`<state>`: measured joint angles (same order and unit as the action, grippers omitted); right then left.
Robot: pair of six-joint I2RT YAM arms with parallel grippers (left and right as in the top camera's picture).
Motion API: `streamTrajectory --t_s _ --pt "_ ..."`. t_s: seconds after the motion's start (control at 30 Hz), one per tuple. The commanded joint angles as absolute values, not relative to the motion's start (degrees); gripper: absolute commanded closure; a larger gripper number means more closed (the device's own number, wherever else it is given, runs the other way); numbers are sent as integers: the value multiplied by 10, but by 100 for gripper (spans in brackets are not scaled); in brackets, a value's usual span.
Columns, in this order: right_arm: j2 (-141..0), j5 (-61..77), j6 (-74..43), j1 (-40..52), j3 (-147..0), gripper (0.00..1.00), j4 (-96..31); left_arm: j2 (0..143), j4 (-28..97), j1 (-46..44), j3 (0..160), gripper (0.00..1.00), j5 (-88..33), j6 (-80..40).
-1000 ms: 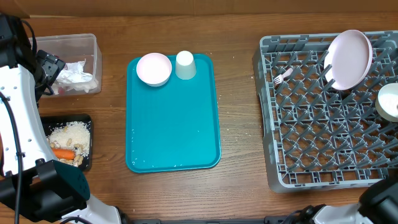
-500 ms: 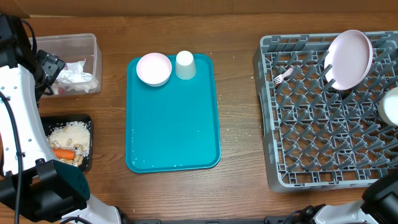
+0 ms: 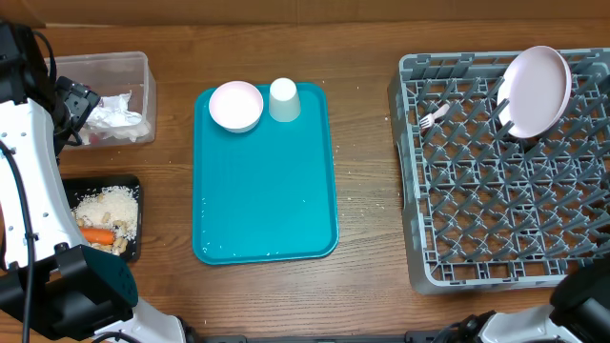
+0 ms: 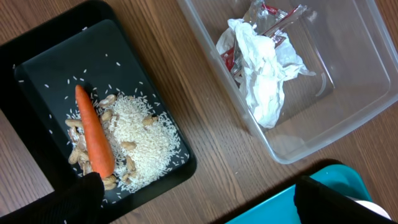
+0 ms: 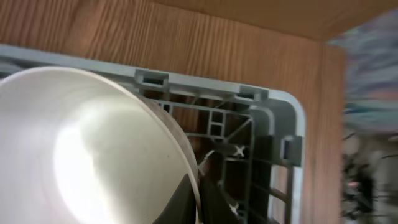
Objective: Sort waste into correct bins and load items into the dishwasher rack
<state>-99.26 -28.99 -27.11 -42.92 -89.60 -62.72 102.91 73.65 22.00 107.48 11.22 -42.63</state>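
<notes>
1. Currently you're on the loading step. Your right gripper (image 5: 198, 190) looks clenched on the rim of a bowl (image 5: 87, 149), with the rack (image 5: 205, 87) corner just beyond its jaws.
2. Your left gripper (image 4: 199, 190) hangs released and empty. The carrot (image 4: 93, 134) and napkins (image 4: 264, 68) lie binned ahead of its jaws.
3. Next, as I judge it: lower the bowl between pegs and let go. The second bowl (image 3: 235, 105) and the cup (image 3: 284, 99) are not yet loaded.
</notes>
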Motion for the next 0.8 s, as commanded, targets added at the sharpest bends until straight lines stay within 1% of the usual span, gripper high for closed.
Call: streamTrajectory --t_s 0.0,0.17,0.27,0.4,0.57,0.63,0.77 --pt "-984 -470 -305 -352 -903 96 -626 1028 736 217 1078 0 120 -420" --pt "-984 -674 -336 -227 -903 96 -634 1028 736 217 1078 0 120 -420" --pt "-984 -741 -337 -185 -900 96 -634 1028 736 217 1078 0 120 -420" --pt "-985 -781 -325 -174 -891 96 -638 1028 736 217 1078 0 120 -420" --pt "-985 -803 -300 -177 -840 96 -633 1028 736 217 1078 0 120 -420" --pt "-985 -813 -290 -177 -802 96 -617 1028 736 217 1078 0 120 -420" --pt "-985 -851 -205 -177 -716 96 -531 1028 736 217 1078 0 120 -420"
